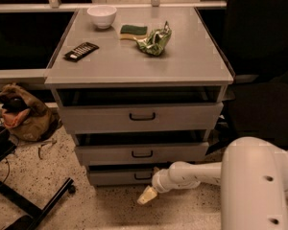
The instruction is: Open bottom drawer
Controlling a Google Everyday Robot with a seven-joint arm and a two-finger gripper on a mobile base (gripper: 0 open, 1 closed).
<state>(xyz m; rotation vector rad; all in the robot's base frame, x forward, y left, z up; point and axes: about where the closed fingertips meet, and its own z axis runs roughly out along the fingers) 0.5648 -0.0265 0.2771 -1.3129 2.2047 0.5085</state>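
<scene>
The bottom drawer (116,177) is the slimmest grey front, low on the grey cabinet, with a small black bar handle (143,176). A dark gap shows above its front panel. My gripper (147,196) hangs just below and in front of that handle, near the floor, at the end of my white arm (192,175) coming from the right. Its cream fingertips point down and left and hold nothing that I can see.
Above are the mid-sized drawer (142,153) and the tallest drawer (142,116). The cabinet top holds a white bowl (102,16), a sponge (133,31), a green bag (155,40) and a black remote (81,51). A brown bag (21,113) and a black stand leg (29,206) lie at the left.
</scene>
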